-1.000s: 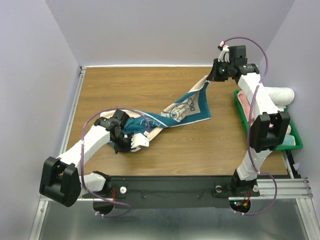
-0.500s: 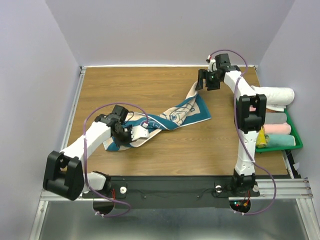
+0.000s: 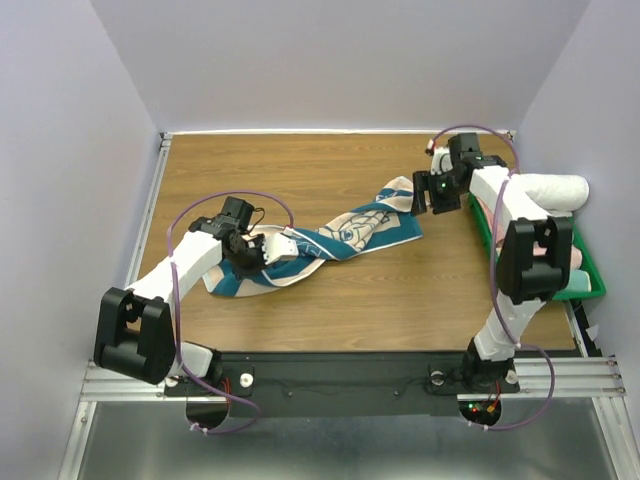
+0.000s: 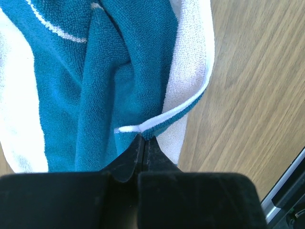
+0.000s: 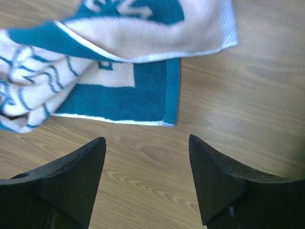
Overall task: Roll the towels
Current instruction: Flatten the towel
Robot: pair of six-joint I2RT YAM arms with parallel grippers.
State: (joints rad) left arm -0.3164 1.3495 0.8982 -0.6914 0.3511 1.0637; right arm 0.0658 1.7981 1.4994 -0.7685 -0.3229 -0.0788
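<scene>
Top external view: the towel [image 3: 345, 232] is lying twisted and bunched across the middle of the bench [image 3: 300, 165], running from the left tool [image 3: 268, 250] up toward the right tool [image 3: 424, 196]. The left tool is pinching the towel's near-left end, probably so that end can be drawn flat before any rolling begins. The cloth is not yet spread out, so the work on this piece is looking early. The right tool is hovering just beside the far-right end without touching it. At the right edge a green tray [image 3: 580, 294] is holding pale rolls [image 3: 555, 190]; the right arm is covering part of them, so their number is hard to make out.

Left wrist view: the fingers [image 4: 126, 163] are sitting shut together on a cream-edged fold of teal terry, with the cloth falling in deep pleats ahead of them. How much fabric is lying between the pads is hidden, and the print is being cut off at the top of the frame.

Right wrist view: the two fingers [image 5: 71, 176] are standing wide apart with only bare wood between them, gripping nothing. The towel's corner is lying just ahead, doubled over itself and showing its cream reverse, likely waiting to be straightened. The fold is covering most of the lettering.
</scene>
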